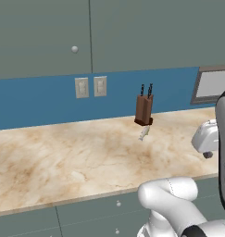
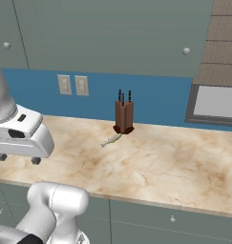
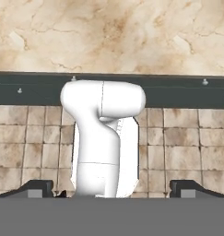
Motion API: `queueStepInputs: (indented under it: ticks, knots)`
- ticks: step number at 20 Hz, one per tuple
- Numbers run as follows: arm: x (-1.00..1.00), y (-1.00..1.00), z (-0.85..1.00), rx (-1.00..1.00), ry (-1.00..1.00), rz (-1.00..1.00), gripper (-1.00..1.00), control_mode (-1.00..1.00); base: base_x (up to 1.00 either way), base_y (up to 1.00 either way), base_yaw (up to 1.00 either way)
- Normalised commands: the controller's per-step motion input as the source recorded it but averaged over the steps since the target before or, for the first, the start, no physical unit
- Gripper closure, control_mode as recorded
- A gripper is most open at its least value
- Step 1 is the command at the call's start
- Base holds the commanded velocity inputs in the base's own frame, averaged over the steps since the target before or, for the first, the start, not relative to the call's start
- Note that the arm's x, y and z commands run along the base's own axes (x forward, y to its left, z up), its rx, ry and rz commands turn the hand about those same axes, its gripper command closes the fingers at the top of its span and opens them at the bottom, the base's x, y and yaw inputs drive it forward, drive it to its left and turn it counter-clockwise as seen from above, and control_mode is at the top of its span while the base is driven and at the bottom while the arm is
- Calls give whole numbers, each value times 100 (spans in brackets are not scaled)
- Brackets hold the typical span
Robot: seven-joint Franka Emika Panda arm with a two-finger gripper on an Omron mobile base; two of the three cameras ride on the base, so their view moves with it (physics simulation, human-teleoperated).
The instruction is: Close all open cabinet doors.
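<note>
Cabinet doors (image 1: 44,37) hang along the wall above the counter (image 1: 63,157). Two wall switches (image 1: 90,86) sit on the backsplash below them. Knife block (image 2: 123,116) stands on the counter near the back wall, right of the switches; a small fish (image 2: 111,140) lies just in front of it. Drawer fronts (image 2: 174,221) run beneath the counter edge.

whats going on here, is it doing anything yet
Nothing is being handled at the moment. The white robot arm's gripper hangs over the robot's own base, short of the beige marbled counter, pointing down, with its dark fingers spread apart and nothing between them. The grey-green upper cabinet doors with small round pale knobs above the blue backsplash look flush and closed from here. A brown wooden knife block stands near the back wall, with a small pale fish-like item lying in front of it.
</note>
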Motion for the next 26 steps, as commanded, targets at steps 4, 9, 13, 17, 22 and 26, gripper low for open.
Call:
queueStepInputs:
  ticks: [4, 9, 13, 17, 22, 26]
  knots:
    - [0, 0, 0, 0, -6, 0, -100, -100, 0, 0, 0]
    - [2, 1, 0, 0, -1, 0, -100, -100, 0, 0, 0]
    - [4, 0, 0, 0, -5, 0, -100, -100, 0, 0, 0]
    - [0, 0, 0, 0, -4, 0, -100, -100, 0, 0, 0]
    - [0, 0, 0, 0, 0, 0, -100, 100, 0, 0, 0]
    - [0, 0, 0, 0, 0, 0, -100, 100, -13, -4, -10]
